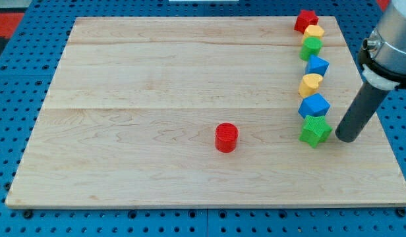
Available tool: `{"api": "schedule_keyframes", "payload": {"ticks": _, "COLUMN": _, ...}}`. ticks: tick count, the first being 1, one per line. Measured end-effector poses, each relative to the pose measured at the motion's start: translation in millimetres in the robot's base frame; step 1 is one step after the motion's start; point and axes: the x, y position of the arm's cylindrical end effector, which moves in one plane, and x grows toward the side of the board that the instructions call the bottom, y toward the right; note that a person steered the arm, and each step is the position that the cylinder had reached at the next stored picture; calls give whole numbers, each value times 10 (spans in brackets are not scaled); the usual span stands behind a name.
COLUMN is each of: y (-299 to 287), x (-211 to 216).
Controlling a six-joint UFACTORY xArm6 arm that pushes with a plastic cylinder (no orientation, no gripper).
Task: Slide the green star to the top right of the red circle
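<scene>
Board (157,72) is carrying eight blocks: two red, two yellow, two green, two blue, seven of them lining up down the view's right. My tip (346,139), a bare rod holding nothing, is sitting just right of the green star (315,130), well right of the red circle (226,137). Risk: the blue block (314,105) is touching the star's top, so an off-centre push could be dragging it along or spinning the star off line.

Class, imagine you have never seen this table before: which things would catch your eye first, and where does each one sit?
A column of coloured blocks runs down the board's right side, from a red block at the top to the green star at the bottom. The red circle sits alone near the lower middle. My tip rests just right of the green star, with the dark rod slanting up to the view's right edge.
</scene>
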Motion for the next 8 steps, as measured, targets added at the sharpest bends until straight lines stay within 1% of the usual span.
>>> {"api": "schedule_keyframes", "payload": {"ticks": 2, "y": -526, "x": 82}}
{"api": "schedule_keyframes", "payload": {"ticks": 3, "y": -658, "x": 69}}
{"api": "schedule_keyframes", "payload": {"ticks": 5, "y": -649, "x": -3}}
{"api": "schedule_keyframes", "payload": {"ticks": 7, "y": -505, "x": -51}}
{"api": "schedule_keyframes", "payload": {"ticks": 8, "y": -534, "x": -135}}
